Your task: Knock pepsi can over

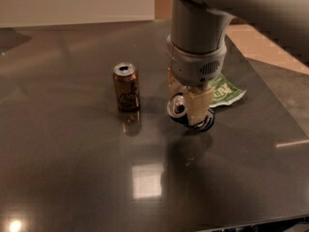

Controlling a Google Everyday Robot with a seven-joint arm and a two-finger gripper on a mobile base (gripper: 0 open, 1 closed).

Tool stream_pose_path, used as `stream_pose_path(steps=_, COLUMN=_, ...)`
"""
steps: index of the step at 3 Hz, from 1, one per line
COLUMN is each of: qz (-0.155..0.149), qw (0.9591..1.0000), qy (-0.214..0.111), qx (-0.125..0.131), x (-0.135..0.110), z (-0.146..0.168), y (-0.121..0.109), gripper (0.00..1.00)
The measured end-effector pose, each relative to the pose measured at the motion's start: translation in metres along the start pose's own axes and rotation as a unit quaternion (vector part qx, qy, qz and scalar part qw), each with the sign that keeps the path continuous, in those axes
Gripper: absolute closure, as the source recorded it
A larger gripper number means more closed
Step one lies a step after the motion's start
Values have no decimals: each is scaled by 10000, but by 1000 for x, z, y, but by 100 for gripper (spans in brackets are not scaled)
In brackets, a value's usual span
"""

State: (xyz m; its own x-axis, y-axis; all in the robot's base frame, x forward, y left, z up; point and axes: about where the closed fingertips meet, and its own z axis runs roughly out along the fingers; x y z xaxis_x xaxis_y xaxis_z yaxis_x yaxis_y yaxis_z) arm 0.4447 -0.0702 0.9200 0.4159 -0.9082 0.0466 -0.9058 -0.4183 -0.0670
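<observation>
The pepsi can (177,107), a small dark blue cylinder with a silver top, is leaning far over in the air above the counter (72,178). It is sitting right at the tip of the end effector (187,111), with its round top facing out to the left of the pale tip and its dark body showing below and to the right. Whether the end effector is clamping the can or merely standing about it cannot be told, and nothing of the can's contents is showing. The end effector is hanging from a fat grey cylindrical wrist with a small vent grille on its side. Well apart to its left, a copper-brown can (126,87) is standing upright, its silver top showing a dark opening, with what is inside hidden. Just behind and to the right of the end effector, a crumpled green bag (226,92) with pale print is lying flat. The counter is dark, smooth and glossy, and is mirroring the brown can and some lights.
</observation>
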Motion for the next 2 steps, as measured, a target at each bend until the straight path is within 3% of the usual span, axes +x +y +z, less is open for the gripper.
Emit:
stream_pose_path(steps=1, qz=-146, qw=9996, qy=213, qx=-152, x=0, z=17, y=5, gripper=60)
stream_pose_path(steps=2, qz=-163, qw=9995, qy=238, qx=-112, x=1, z=26, y=10, gripper=36)
